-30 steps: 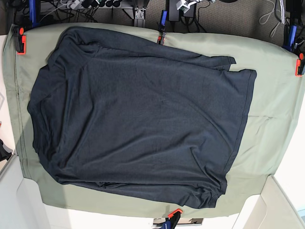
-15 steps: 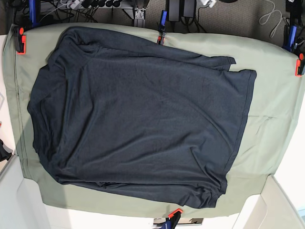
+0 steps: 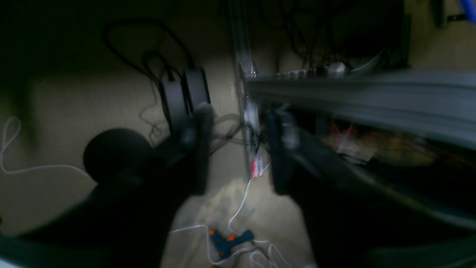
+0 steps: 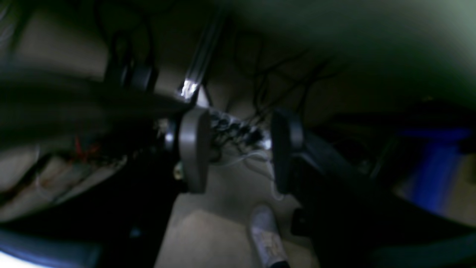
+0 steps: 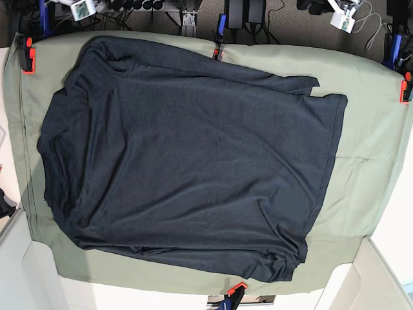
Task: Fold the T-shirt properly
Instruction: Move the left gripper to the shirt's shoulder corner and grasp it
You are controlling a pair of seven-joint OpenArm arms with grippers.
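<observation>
The T-shirt [image 5: 193,161], dark charcoal-navy, lies spread flat over most of the sage-green table cloth [image 5: 368,148], its sleeves folded in along the far and near sides. Both grippers hang beyond the table's far edge, away from the T-shirt. In the left wrist view my left gripper [image 3: 238,149] is open, with only the floor and cables between its fingers. My right gripper [image 4: 238,149] is open too, with nothing in it. In the base view only small white arm parts show, the left arm's [image 5: 342,18] and the right arm's [image 5: 80,8].
Orange-and-black clamps [image 5: 26,55] [image 5: 405,87] [image 5: 235,289] pin the cloth at its edges. Behind the table are cables, power bricks [image 3: 186,93] and a metal frame rail [image 3: 353,93]. A blue glue gun [image 3: 230,240] lies on the floor.
White arm parts have come into view at the far left and far right of the top edge; one was near the top centre before. The T-shirt has not moved.
</observation>
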